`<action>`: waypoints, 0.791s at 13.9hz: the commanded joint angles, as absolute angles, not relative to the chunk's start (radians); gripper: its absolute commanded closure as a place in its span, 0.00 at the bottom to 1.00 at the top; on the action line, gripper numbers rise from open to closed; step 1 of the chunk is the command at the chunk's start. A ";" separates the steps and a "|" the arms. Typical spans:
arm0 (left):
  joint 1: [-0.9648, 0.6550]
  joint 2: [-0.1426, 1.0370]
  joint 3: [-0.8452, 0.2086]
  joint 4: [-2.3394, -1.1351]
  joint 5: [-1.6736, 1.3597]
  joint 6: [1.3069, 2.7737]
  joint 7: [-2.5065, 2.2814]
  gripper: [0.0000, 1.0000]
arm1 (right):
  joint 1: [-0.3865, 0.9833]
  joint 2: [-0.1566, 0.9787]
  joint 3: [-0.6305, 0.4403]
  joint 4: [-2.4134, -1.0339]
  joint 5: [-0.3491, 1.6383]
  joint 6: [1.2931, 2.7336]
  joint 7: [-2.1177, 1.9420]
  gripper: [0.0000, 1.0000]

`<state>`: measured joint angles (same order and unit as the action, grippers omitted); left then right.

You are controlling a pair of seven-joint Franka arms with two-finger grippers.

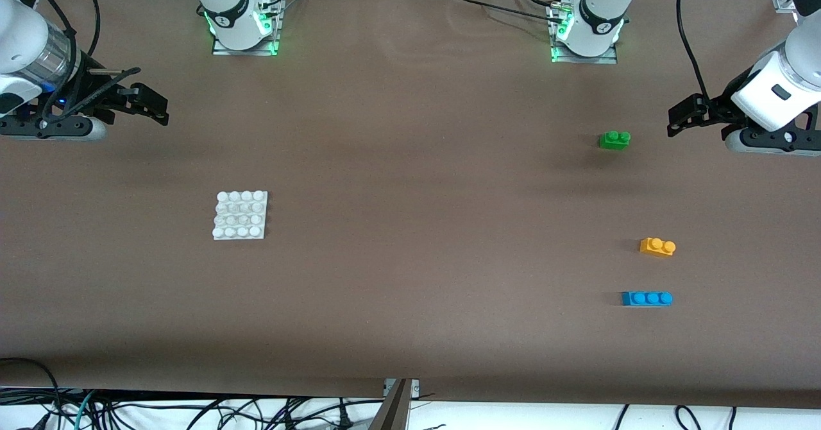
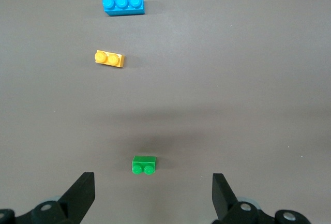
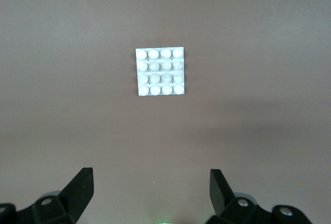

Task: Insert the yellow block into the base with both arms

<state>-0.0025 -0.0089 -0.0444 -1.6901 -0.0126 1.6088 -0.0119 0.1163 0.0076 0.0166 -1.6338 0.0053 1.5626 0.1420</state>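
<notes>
The yellow block lies on the brown table toward the left arm's end, between the green and the blue brick; it also shows in the left wrist view. The white base lies flat toward the right arm's end and shows in the right wrist view. My left gripper is open and empty above the table beside the green brick, well apart from the yellow block; its fingers frame the left wrist view. My right gripper is open and empty above the table's right-arm end, apart from the base.
A green two-stud brick lies farther from the front camera than the yellow block and shows in the left wrist view. A blue three-stud brick lies nearer to it. Both arm bases stand along the table's back edge.
</notes>
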 commanded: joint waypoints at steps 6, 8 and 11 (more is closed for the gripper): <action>-0.006 -0.005 -0.043 -1.667 0.018 1.586 0.008 0.00 | 0.101 0.014 0.025 -1.603 0.008 1.539 0.126 0.01; -0.006 -0.005 -0.043 -1.667 0.020 1.586 0.008 0.00 | 0.101 0.014 0.023 -1.603 0.008 1.537 0.126 0.01; -0.006 -0.005 -0.041 -1.667 0.020 1.586 0.006 0.00 | 0.101 0.011 0.023 -1.603 0.008 1.536 0.124 0.01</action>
